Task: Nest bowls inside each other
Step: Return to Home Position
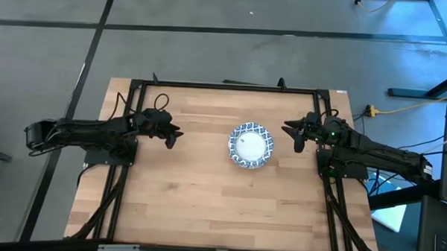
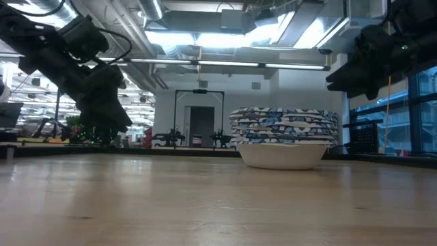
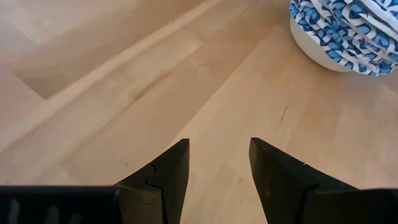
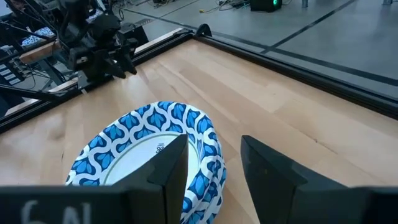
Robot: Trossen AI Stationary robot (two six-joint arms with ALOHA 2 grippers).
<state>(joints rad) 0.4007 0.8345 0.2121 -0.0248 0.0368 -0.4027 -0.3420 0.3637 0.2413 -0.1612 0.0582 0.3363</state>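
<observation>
The bowls [image 1: 250, 146] stand nested in one stack near the table's middle, the bottom bowl's white base resting on the wood. The low view shows the stack [image 2: 283, 137] as several blue-and-white scalloped rims above a white bowl. My left gripper [image 1: 171, 137] hovers open, left of the stack, above the table; its wrist view shows the stack [image 3: 348, 34] at a distance. My right gripper [image 1: 294, 135] hovers open, right of the stack; its wrist view looks down on the top bowl [image 4: 149, 155]. Neither touches a bowl.
A dark metal frame [image 1: 225, 86] runs along the table's far and side edges. Bare wood [image 1: 220, 207] lies between the stack and the near edge. Cables and a stand [image 1: 426, 91] sit on the floor beyond the table's right side.
</observation>
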